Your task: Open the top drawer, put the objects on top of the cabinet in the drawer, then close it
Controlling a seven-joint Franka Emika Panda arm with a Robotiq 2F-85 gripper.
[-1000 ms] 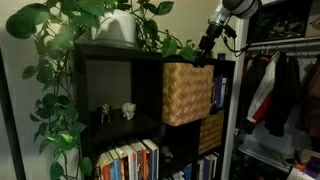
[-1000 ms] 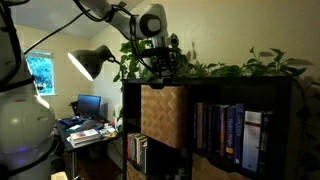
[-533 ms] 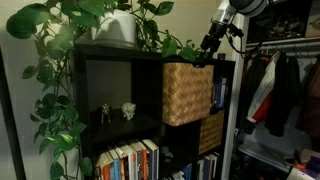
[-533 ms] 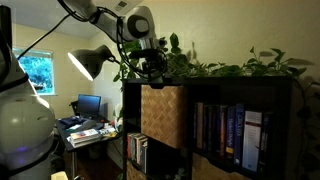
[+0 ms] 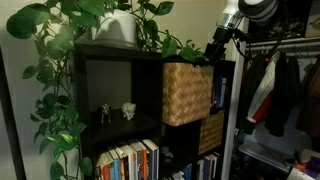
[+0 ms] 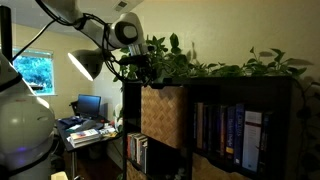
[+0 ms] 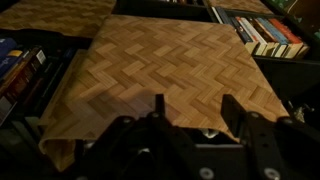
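The black cabinet holds the wicker drawer in its upper middle cube, already sticking out. The gripper hovers near the drawer's top, jaws partly apart and empty. The little trinkets wait in the open cube to the left.

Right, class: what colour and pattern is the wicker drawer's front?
Tan, in a herringbone weave; the top drawer shows it best in the wrist view.

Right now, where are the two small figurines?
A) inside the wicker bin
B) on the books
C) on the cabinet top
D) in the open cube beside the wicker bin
D: the dark figurine and the whitish figurine stand in the open cube beside the wicker bin.
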